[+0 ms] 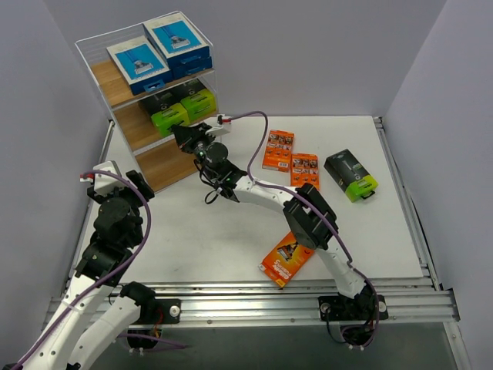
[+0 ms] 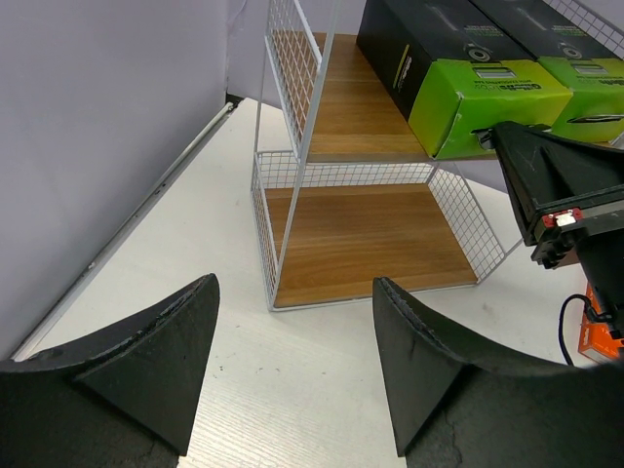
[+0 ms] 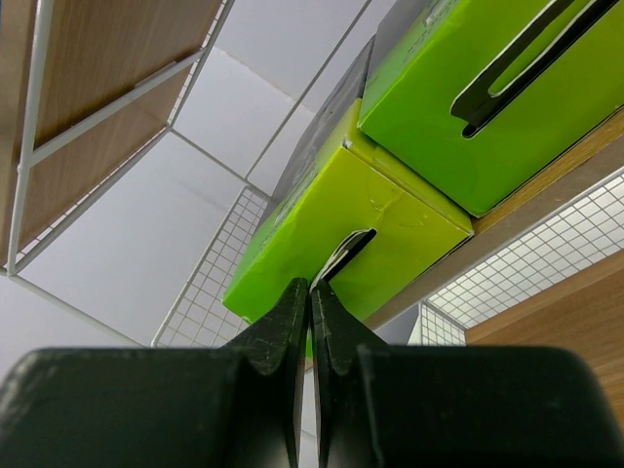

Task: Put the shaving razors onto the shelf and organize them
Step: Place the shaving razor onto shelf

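Note:
The shelf (image 1: 166, 164) stands at the back left. Two blue-and-white razor packs (image 1: 137, 62) lie on its top board and two black packs with lime-green ends (image 1: 171, 117) on the middle board; the bottom board (image 2: 361, 234) is bare. My right gripper (image 1: 185, 137) is shut, its tips (image 3: 311, 285) against the green end of the left pack (image 3: 341, 214) at its hang slot. My left gripper (image 2: 292, 361) is open and holds nothing, high over the table in front of the shelf's bottom tier. Three orange packs (image 1: 278, 149) and one black-and-green pack (image 1: 351, 175) lie on the table.
The right arm (image 1: 262, 193) stretches diagonally across the table's middle toward the shelf. One orange pack (image 1: 290, 258) lies near the front edge beside the right arm's base. Grey walls enclose the table on the left, back and right.

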You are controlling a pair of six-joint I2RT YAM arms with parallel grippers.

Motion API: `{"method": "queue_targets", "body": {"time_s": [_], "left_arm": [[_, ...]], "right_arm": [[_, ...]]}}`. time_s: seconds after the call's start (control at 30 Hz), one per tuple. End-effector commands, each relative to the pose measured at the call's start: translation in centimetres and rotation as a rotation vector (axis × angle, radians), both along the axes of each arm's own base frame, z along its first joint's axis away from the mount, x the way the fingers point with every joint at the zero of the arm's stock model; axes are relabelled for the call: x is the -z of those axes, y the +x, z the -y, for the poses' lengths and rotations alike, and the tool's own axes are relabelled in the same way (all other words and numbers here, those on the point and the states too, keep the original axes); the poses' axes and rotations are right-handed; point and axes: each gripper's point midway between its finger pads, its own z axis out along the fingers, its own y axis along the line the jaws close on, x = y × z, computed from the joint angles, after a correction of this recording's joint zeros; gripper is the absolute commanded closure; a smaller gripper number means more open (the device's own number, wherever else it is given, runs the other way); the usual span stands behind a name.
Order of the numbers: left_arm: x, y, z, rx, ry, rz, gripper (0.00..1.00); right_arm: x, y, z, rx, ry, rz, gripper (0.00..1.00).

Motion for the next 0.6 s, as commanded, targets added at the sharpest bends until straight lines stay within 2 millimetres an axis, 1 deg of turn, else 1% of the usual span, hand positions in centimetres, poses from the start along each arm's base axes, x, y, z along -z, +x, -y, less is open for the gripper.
{"method": "queue_targets", "body": {"time_s": [0.0, 0.4, 0.57], "left_arm": [[-0.76, 0.13, 0.17, 0.009, -0.001, 0.026, 0.27], [-0.76, 0.14, 0.21, 0.010, -0.003, 0.027, 0.27], [-0.76, 0.14, 0.24, 0.012, -0.004, 0.027, 0.27]], "right_arm": [[-4.69, 0.54, 1.06, 0.016, 0.108, 0.079, 1.00], [-4.43, 1.26, 0.94, 0.002, 0.128, 0.067, 1.00], [-4.33, 1.22, 1.01, -0.003, 0.133, 0.059, 1.00]]}}
